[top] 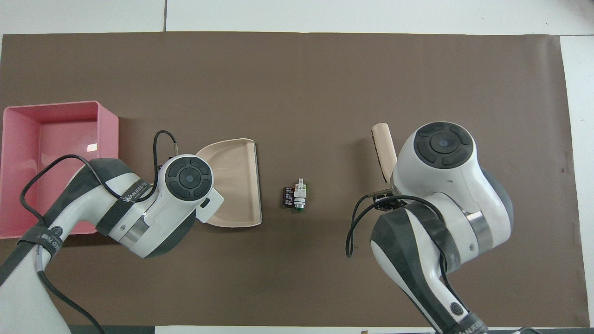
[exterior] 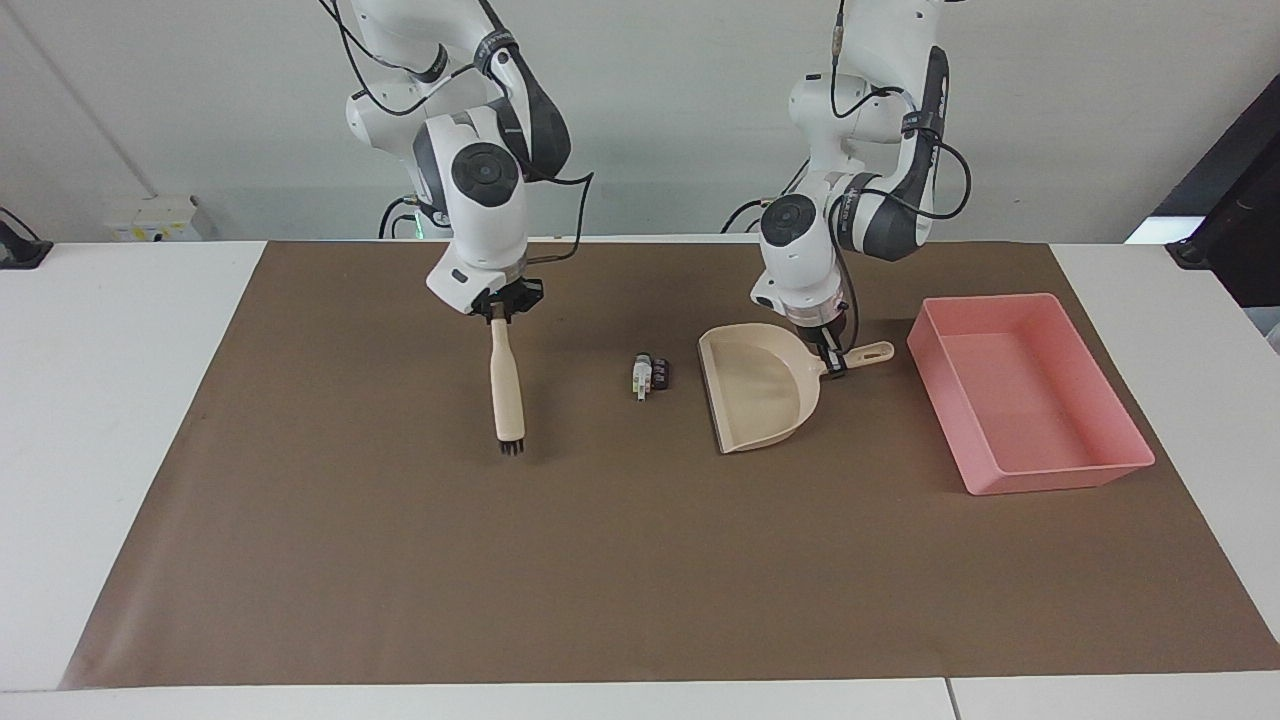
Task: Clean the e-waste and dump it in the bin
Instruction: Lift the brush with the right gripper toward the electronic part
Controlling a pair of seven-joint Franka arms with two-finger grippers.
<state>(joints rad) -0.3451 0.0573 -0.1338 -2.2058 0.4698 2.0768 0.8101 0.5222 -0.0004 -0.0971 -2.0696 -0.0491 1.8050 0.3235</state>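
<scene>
While the right fingers clamp a brush hanging over the counter's brown mat, the left fingers grip the dustpan by its handle. The e-waste lies mid-mat beside the dustpan; the bin sits at the left arm's end.

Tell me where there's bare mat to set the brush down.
Bare mat runs farther from the robots than the e-waste, dustpan and bin, along that whole edge, and toward the right arm's end past the brush. It is crowded between e-waste and dustpan.
</scene>
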